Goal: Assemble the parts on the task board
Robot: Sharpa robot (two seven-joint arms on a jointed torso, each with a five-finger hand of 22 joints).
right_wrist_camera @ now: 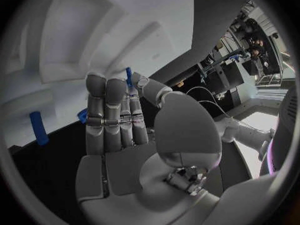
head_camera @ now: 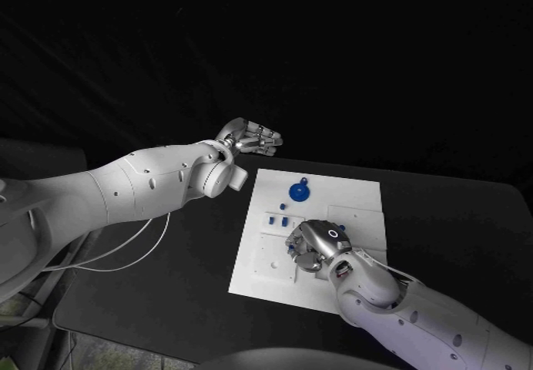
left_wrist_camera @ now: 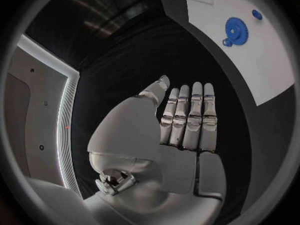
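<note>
Silver right hand (head_camera: 314,245) pinching blue part (right_wrist_camera: 129,77), over task board (head_camera: 350,193)

- The task board (head_camera: 333,202) is a white rectangular plate lying flat mid-table, a bit skewed in the head view.
- Big blue gear (head_camera: 300,190) lies flat near the board's far end, with a tiny blue piece (head_camera: 306,179) just beyond it.
- A few small blue parts (head_camera: 276,222) stand upright around the board's middle, left of centre.
- One thin blue part (right_wrist_camera: 129,77) stands by the right hand's fingertips; can't tell if it's actually held.
</note>
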